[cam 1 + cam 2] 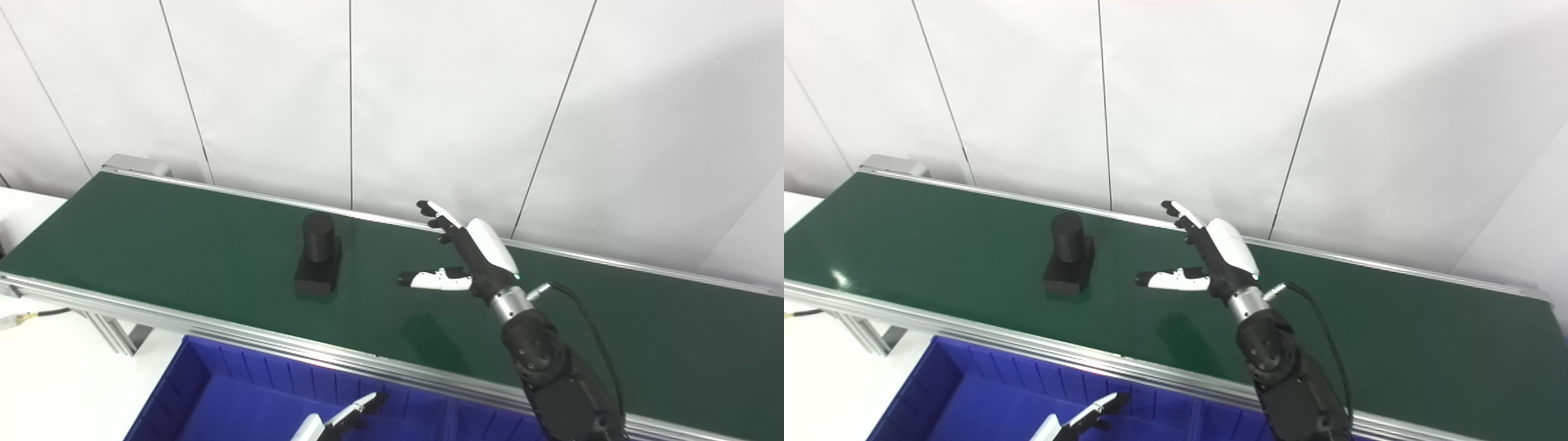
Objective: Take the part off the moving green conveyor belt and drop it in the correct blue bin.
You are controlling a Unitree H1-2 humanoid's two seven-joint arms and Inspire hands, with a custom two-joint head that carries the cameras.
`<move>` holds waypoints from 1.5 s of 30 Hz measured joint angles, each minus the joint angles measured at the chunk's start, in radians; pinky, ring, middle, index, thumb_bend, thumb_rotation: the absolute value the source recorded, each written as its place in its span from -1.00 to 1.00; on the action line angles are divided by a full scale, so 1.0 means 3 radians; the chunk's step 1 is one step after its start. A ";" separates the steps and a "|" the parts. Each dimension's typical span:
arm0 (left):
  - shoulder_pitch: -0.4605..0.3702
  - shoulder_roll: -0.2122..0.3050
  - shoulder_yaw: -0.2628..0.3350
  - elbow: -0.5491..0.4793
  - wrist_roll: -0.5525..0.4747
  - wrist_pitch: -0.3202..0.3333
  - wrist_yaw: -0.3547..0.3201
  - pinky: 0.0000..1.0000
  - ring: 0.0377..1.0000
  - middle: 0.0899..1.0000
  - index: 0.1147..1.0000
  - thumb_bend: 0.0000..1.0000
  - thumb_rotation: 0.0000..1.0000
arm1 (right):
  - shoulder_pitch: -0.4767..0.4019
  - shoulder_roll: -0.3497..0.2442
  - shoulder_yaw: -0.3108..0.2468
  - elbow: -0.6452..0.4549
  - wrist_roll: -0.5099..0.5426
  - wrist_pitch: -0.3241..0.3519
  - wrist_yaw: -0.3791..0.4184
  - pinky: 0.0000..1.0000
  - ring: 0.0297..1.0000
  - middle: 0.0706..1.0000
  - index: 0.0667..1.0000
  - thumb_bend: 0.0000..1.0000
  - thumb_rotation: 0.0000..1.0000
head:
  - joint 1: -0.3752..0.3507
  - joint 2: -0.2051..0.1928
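A black part [318, 254], a short cylinder standing on a flat rectangular base, rests on the green conveyor belt [153, 245] left of centre. My right hand [468, 254] hovers over the belt to the right of the part, open, with fingers spread and thumb pointing toward it; a gap of belt lies between them. Only the fingertips of my left hand [343, 419] show at the bottom edge, over the blue bin [208, 392]; they hold nothing that I can see.
The belt runs from upper left to lower right between aluminium side rails [245, 334]. White wall panels stand right behind it. The blue bin has a ribbed inner wall and sits below the near rail. A white surface [55, 380] lies at the lower left.
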 measured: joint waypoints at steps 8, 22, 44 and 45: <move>0.0007 0.0027 0.0000 -0.0015 -0.0062 0.0000 -0.0071 0.49 0.68 0.75 0.74 1.00 0.21 | -0.0262 0.0154 0.0054 0.0493 -0.0046 -0.0003 -0.0175 0.40 0.65 0.79 0.82 0.82 0.34 | -0.0010 0.0010; 0.0087 0.0024 0.0025 -0.0088 -0.0069 0.0000 -0.0159 0.54 0.72 0.79 0.77 1.00 0.22 | -0.0680 0.0361 0.0223 0.1433 -0.0129 -0.0077 -0.0524 0.46 0.69 0.81 0.83 0.88 0.36 | 0.0046 0.0036; 0.0181 0.0019 0.0077 -0.0116 -0.0049 0.0000 -0.0164 0.58 0.73 0.78 0.77 1.00 0.28 | -0.1123 0.0643 0.0261 0.2228 -0.0073 -0.0129 -0.0651 0.56 0.74 0.84 0.85 0.94 0.32 | 0.0087 0.0056; 0.0183 0.0019 0.0076 -0.0115 -0.0043 0.0000 -0.0157 0.56 0.72 0.77 0.77 1.00 0.28 | -0.1130 0.0650 0.0261 0.2236 -0.0064 -0.0129 -0.0657 0.58 0.75 0.85 0.86 0.93 0.32 | 0.0087 0.0056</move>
